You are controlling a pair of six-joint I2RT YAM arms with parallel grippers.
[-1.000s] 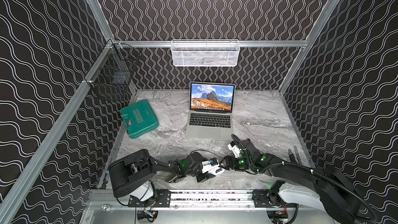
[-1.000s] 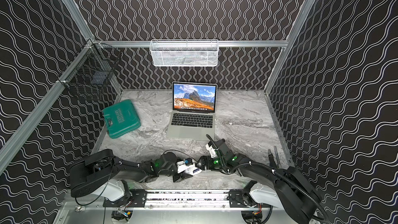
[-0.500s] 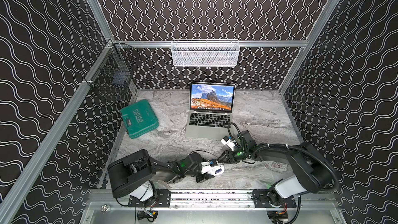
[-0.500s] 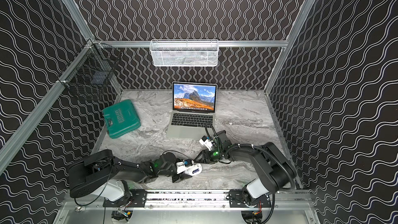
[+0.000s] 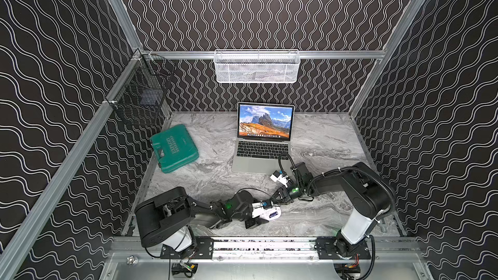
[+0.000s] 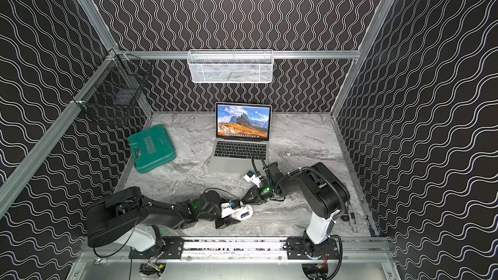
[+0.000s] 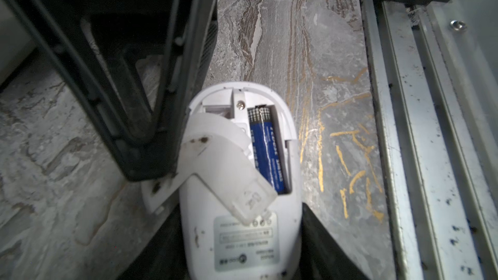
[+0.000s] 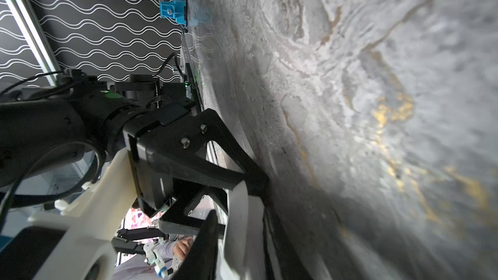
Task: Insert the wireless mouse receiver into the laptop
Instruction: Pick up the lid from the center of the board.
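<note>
The left pincer [image 5: 259,213] clamps the wireless mouse [image 7: 242,238] belly-up near the counter's [image 5: 323,136] front edge, its cover [image 7: 221,162] swung aside. The right pincer [image 5: 277,200] stands narrow at the mouse's end, perhaps nipping that cover; the laptop [image 5: 260,154] sits open toward the back edge.

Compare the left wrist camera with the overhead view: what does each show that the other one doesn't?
Only left wrist, up close: the wireless mouse underside, its battery cover swung aside, the battery in its bay, a printed label.
Only a top view: the laptop, screen lit, the green case, the white mesh basket on the back rail.
Both: the wireless mouse between the left gripper fingers, the right gripper beside it, the marble table.
</note>
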